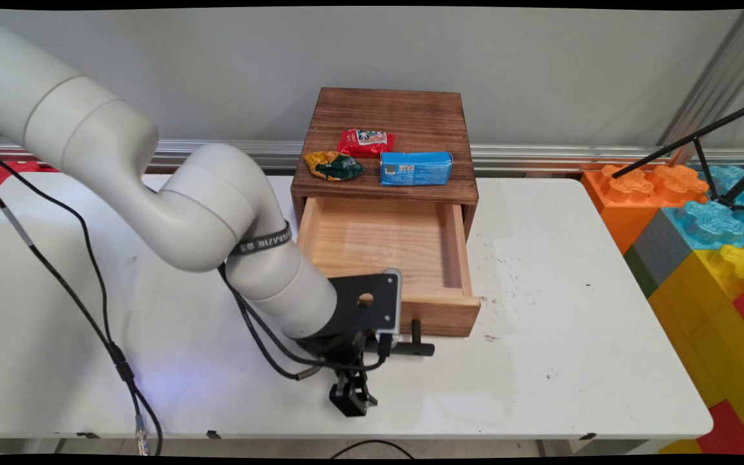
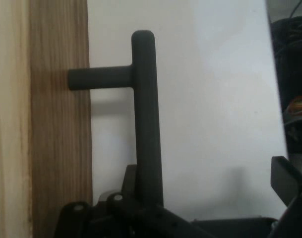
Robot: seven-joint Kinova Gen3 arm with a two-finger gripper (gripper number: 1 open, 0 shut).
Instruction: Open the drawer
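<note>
Zero in the grip: hovering low over the white table (image 1: 540, 361) with the gripper (image 2: 210, 183) gaping wide, straddling the black T-handle (image 2: 146, 114) without pinching it. Just beyond, standing pulled open, showing the pale-wood drawer (image 1: 385, 242). Farther back, lying atop the dark wooden cabinet (image 1: 411, 106): green-yellow snack bag (image 1: 334, 166), blue packet (image 1: 416, 168), red packet (image 1: 365, 141) farthest.

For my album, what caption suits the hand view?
End effector at the black T-handle of the wooden drawer, above the white table.
</note>
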